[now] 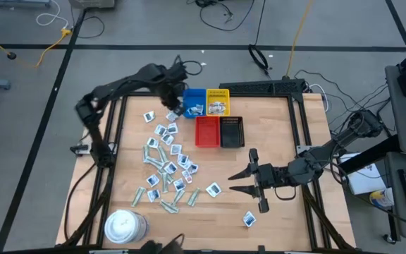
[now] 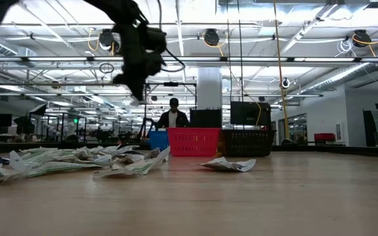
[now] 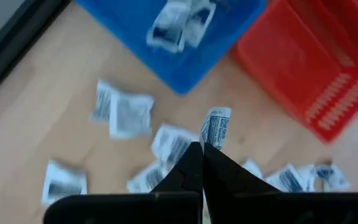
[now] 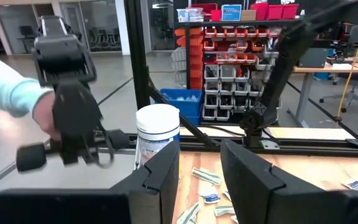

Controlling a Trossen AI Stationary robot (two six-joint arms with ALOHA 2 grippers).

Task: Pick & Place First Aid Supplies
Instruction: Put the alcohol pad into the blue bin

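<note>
The first aid supplies (image 1: 168,166) are several small white and pale green packets strewn over the table's left half, seen as a low heap (image 2: 77,160) in the low view. My left gripper (image 1: 175,107) hangs above the table beside the blue tray (image 1: 192,99), shut on one white packet (image 3: 217,127) with blue print. A few packets lie inside the blue tray (image 3: 166,37) and the yellow tray (image 1: 218,102). My right gripper (image 1: 242,180) is open and level near the table's right side, pointing left, with a single packet (image 1: 213,189) in front of it. My left gripper (image 3: 202,148) pinches the white packet by its one end (image 3: 211,142) between the two fingertips. The fingers come from above, pointing down. The packet sticks out past the fingertips and is lifted clear of the table (image 3: 55,74), near the blue tray's corner.
The red tray (image 1: 207,131) and black tray (image 1: 232,132) stand just nearer than the blue and yellow ones. A big white tub (image 1: 124,227) stands at the near left corner. One packet (image 1: 249,219) lies apart near the right. A person's hand (image 4: 42,112) with a handle shows beyond the table.
</note>
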